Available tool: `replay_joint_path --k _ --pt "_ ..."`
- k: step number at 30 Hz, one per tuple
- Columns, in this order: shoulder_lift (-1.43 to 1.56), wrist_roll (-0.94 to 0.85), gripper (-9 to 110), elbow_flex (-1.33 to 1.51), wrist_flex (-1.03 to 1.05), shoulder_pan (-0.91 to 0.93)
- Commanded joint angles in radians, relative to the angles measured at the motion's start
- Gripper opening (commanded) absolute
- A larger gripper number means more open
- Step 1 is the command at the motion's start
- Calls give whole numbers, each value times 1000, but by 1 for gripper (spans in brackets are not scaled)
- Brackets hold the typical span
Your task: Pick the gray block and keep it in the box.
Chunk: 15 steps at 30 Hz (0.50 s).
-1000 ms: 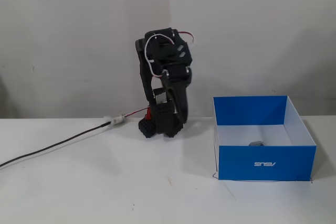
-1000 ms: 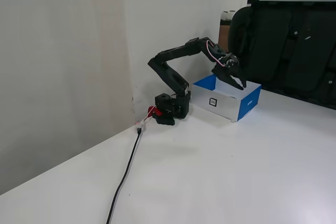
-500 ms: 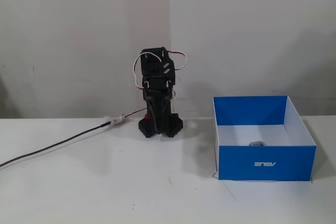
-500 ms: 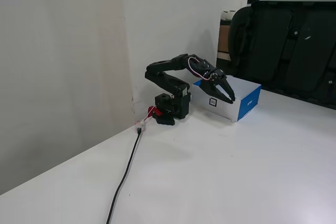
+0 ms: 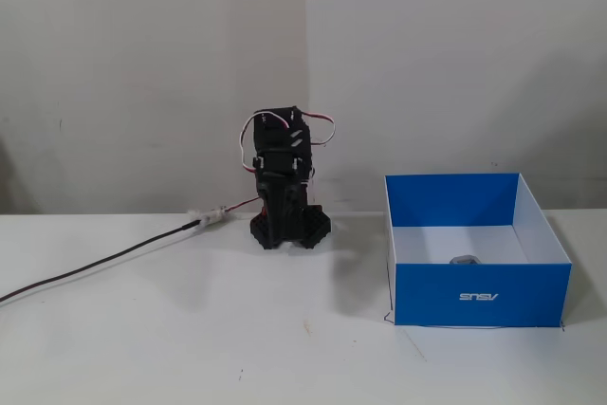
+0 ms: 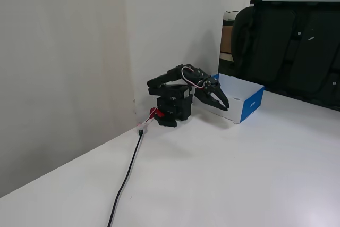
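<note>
The gray block (image 5: 465, 259) lies inside the box (image 5: 427, 296), on its white floor close to the front wall; only its top shows above that wall. The box is blue outside with a white logo and stands at the right of the table. In the other fixed view the box (image 6: 249, 102) stands behind the arm and the block is hidden inside it. My black arm is folded low over its base, to the left of the box. The gripper (image 6: 225, 105) points down toward the table beside the box, shut and empty. It also shows head-on in a fixed view (image 5: 283, 223).
A black cable (image 5: 104, 263) runs from the arm's base leftward across the white table (image 5: 237, 348). A wall stands right behind the arm. Black chairs (image 6: 297, 46) stand beyond the table's far edge.
</note>
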Motion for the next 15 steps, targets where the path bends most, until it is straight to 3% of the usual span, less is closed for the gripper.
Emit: replay_joint_path --k 1,15 --pt "91 2 0 -2 9 21" --pt "202 60 0 202 -169 58"
